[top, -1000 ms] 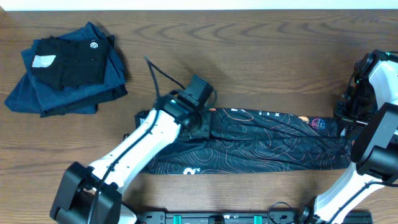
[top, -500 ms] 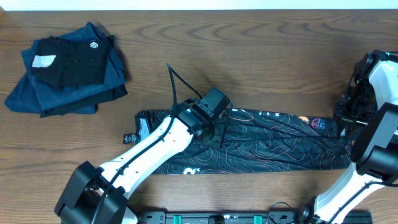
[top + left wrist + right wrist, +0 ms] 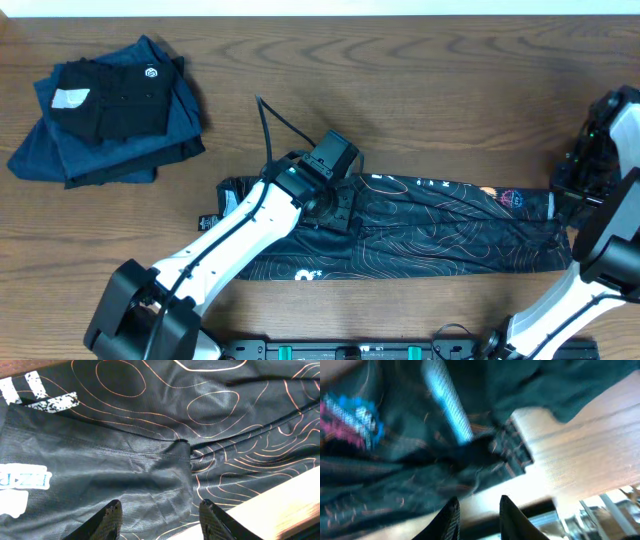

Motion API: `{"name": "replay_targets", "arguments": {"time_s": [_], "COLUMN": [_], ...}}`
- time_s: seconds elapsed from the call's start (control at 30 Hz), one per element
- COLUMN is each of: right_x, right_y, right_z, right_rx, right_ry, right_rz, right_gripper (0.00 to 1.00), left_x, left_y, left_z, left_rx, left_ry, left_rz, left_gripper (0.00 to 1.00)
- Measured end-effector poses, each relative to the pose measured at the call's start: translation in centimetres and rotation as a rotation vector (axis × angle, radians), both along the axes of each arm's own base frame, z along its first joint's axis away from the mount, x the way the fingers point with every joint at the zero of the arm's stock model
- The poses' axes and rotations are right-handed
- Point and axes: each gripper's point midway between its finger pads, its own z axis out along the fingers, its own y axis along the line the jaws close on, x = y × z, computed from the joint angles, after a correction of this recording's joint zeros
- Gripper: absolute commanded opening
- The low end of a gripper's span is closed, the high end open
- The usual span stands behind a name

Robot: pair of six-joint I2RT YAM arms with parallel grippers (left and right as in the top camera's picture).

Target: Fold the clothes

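**Location.** The black T-shirt [image 3: 450, 235] lies flat on the counter [image 3: 450, 90] as a long, narrow band. It runs from well left of centre in the overhead frame to the right edge, already doubled lengthwise. A folded pile [image 3: 105, 115] of dark blue and black garments sits well apart in the upper left.

**Left end effector** [image 3: 160, 520]. The jaws are spread, with nothing between them. It sits over the left-centre part of the band, above a raised fold edge [image 3: 185, 445] where one layer overlaps another. I cannot tell from these views whether the fingertips touch the cloth.

**Right end effector** [image 3: 479, 510]. It is at the far right end of the band. The view is badly blurred, but the fingers stand apart with bare counter showing between them and no cloth in the gap, so I judge it unclamped.

**Handling assessment.**
- **Weight and stiffness:** The fabric appears thin, light and wholly limp. It shows fine wrinkles and drapes closely over the layers beneath.
- **Surface:** Its sheen suggests a smooth synthetic knit. It is likely to slide on the wood and slip from a shallow pinch.
- **Fragility:** It is not fragile, and firm closure should do no harm.

**Where to grip.**
- **Preferred points:** The best holds are the short ends of the band, at the corners, so that all stacked layers are pinched together.
- **Mid-band grip:** A grip there, such as on the overlap edge under the left fingers, would probably lift only the top layer and open the fold.
- **Two-arm lift:** Because the cloth is limp, the span between two held points will sag. Both ends need to rise together if the band is to be carried over on itself.

**Risk.** The lower layers may be dragged along the counter and bunch up.
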Motion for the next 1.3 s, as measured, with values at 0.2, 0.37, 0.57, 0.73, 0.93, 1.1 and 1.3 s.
{"name": "replay_targets", "arguments": {"time_s": [0.2,0.37,0.57,0.73,0.93,1.1,1.3], "right_x": [2.7,3.9,4.2,3.5,3.8,2.0,-0.2], "right_y": [-1.9,-2.0,-3.1,-4.6,-7.8,-12.2,-14.5], "right_z": [-0.9,-1.6,-3.5,-5.6,-6.1,-6.0,-6.0], "right_rx": [-0.045,-0.039,-0.071,-0.099,-0.157,-0.24,-0.162], "right_ry": [-0.137,-0.198,-0.242,-0.283,-0.365,-0.402,-0.46], "right_rz": [-0.052,-0.052,-0.067,-0.112,-0.183,-0.359,-0.53], "right_gripper": [0.01,0.01,0.02,0.04,0.1,0.14,0.22], "left_x": [0.1,0.4,0.0,-0.4,-0.4,-0.4,-0.4], "left_y": [0.0,0.4,1.0,1.4,1.4,1.4,1.4], "left_z": [0.1,0.0,-0.7,-1.3,-1.3,-1.3,-1.3], "left_rx": [0.002,0.023,0.046,0.061,0.063,0.062,0.062], "left_ry": [-0.005,-0.022,-0.013,0.002,0.001,0.001,0.002], "left_rz": [-0.002,0.007,0.011,0.011,0.011,0.012,0.015], "left_gripper": [0.52,0.52,0.52,0.52,0.52,0.52,0.52]}}
